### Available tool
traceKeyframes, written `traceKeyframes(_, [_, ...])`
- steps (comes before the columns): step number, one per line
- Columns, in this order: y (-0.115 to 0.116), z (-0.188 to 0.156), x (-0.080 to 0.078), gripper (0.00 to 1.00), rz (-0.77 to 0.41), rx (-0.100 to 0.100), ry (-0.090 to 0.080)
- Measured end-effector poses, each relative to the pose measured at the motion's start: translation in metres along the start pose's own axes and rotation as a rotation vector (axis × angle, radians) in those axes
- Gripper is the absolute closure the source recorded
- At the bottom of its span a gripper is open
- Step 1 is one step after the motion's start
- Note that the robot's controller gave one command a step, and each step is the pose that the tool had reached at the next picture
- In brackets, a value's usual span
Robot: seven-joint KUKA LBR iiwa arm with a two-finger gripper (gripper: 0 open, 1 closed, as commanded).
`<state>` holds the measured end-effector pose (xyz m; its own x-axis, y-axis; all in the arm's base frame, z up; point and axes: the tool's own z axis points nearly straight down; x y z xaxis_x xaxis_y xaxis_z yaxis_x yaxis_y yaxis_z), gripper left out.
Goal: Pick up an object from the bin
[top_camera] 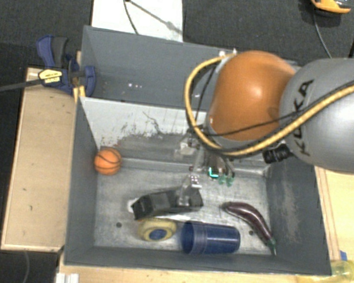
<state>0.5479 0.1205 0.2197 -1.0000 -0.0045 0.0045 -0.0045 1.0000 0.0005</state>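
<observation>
The fingers (191,194) sit over the 2 o'clock end of a black blocky object (157,205); spread or pressed together cannot be told. Its long axis runs 8 to 2 o'clock, centre-front in the grey bin (291,201), which also holds a blue cylinder (210,238) and an orange ball (107,161)

The brand name "KUKA" is printed in black capital letters on the grey casing of the arm (341,124), where it is set running down the rounded link just beside the orange cover (249,92) at the wrist.
</observation>
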Motion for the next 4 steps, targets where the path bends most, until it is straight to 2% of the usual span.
traceKeyframes(1, [-0.001,-0.004,-0.002,0.00,0.003,-0.001,-0.007])
traceKeyframes(2, [-0.006,0.041,-0.007,0.00,0.007,-0.003,-0.015])
traceKeyframes(3, [-0.022,0.140,0.002,1.00,-0.070,-0.011,-0.021])
traceKeyframes(4, [-0.022,0.140,0.002,1.00,-0.070,-0.011,-0.021])
